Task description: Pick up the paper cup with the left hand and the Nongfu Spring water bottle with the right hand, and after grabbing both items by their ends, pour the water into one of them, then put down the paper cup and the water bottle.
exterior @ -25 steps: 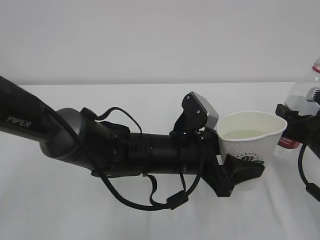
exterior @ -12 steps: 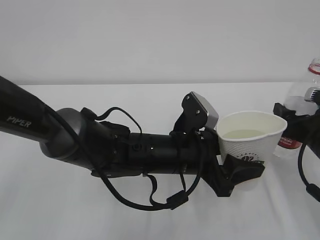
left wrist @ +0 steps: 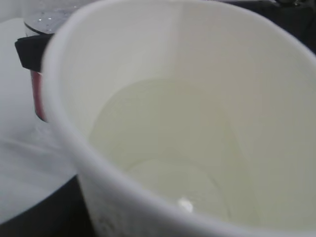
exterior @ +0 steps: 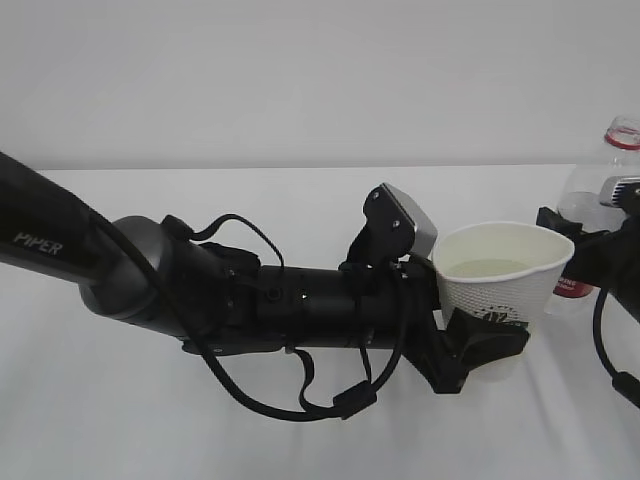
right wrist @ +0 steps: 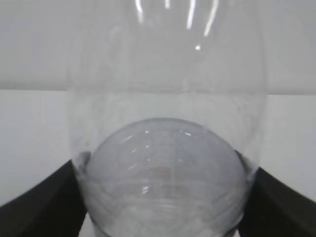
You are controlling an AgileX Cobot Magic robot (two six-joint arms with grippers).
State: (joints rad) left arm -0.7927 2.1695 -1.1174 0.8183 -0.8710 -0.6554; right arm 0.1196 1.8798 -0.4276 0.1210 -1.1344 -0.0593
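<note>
The Nongfu Spring water bottle (exterior: 598,215) is cut off by the right edge of the exterior view, and its lower body sits behind the paper cup (exterior: 500,275) and the right hand (exterior: 600,245), so its base is partly hidden. That hand is itself only partly in frame. In the right wrist view the bottle (right wrist: 165,148) fills the picture, its top and bottom cropped, and only the black finger corners (right wrist: 39,202) show; whether they press the wall cannot be told. The left wrist view is blurred: the cup (left wrist: 197,98) overruns the frame, the water (left wrist: 168,163) is perhaps shallow, and the left hand is mostly hidden.
</note>
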